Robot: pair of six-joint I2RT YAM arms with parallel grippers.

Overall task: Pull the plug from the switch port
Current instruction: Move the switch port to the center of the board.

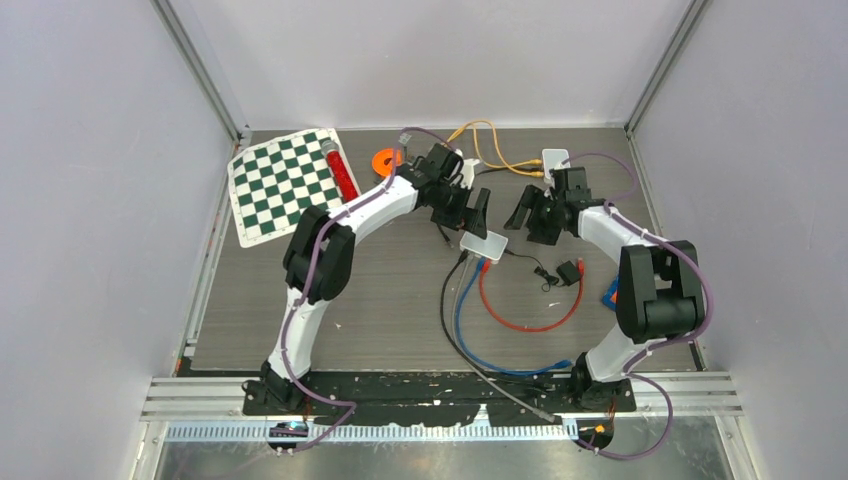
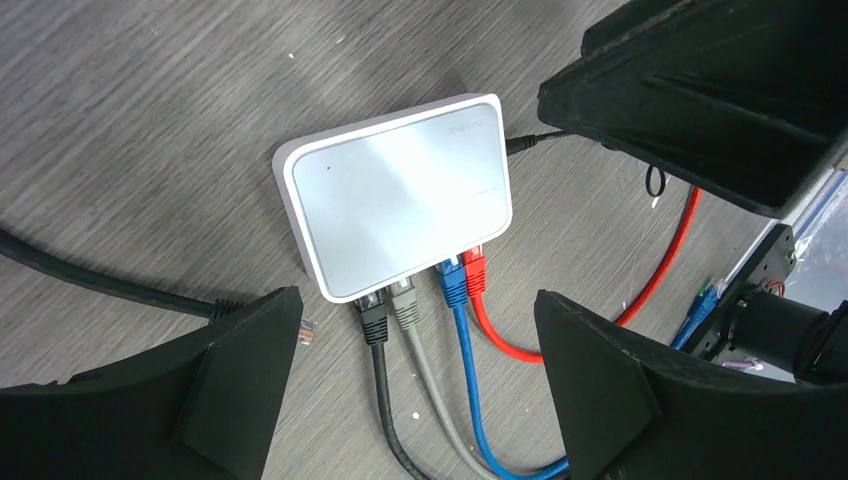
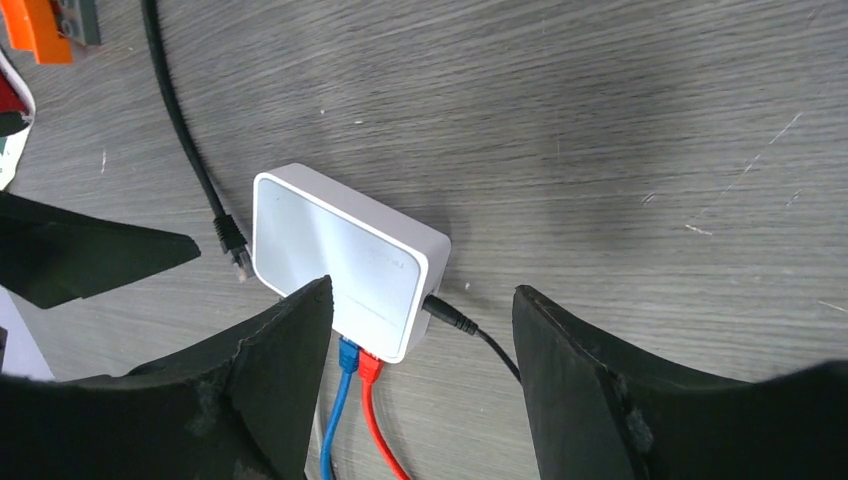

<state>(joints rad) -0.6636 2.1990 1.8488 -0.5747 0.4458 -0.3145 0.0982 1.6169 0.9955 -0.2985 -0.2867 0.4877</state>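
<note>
The left gripper (image 2: 417, 300) is spread wide and holds nothing. Its two black fingers (image 2: 240, 380) are wedge-shaped, matte and a little rough. In the left wrist view they stand on both sides of the row of plugs without touching them. The left arm (image 1: 372, 210) reaches from its base in a long bend toward the middle of the table (image 1: 380, 300).

The right gripper (image 3: 420, 292) is only partly open and empty. It comes from 3 o'clock on a folded arm (image 1: 640, 270), and its fingers (image 3: 270, 360) have worn, fuzzy edges.

The switch (image 2: 395, 195) lies flat on the grey wood-grain table. In the top view it is at 5 o'clock of the left gripper and at 8 o'clock of the right one. It is a small white box with rounded corners and a smooth, shiny top. It has a small grey logo near one edge, too faint to read.

Four plugs sit in one side of it: a black plug (image 2: 373, 320), a grey plug (image 2: 405, 305), a blue plug (image 2: 452, 282) and a red plug (image 2: 476, 270). A round black power plug (image 2: 525, 142) enters another side. A loose black cable (image 3: 180, 130) lies beside the switch, its end not connected.

At 10 o'clock on the table lies a green-and-white checkered mat (image 1: 280, 185) with a red tube (image 1: 342, 172) at its edge. Next to it is an orange disc (image 1: 383, 160), and a yellow cable (image 1: 490, 145) lies at 12 o'clock.
</note>
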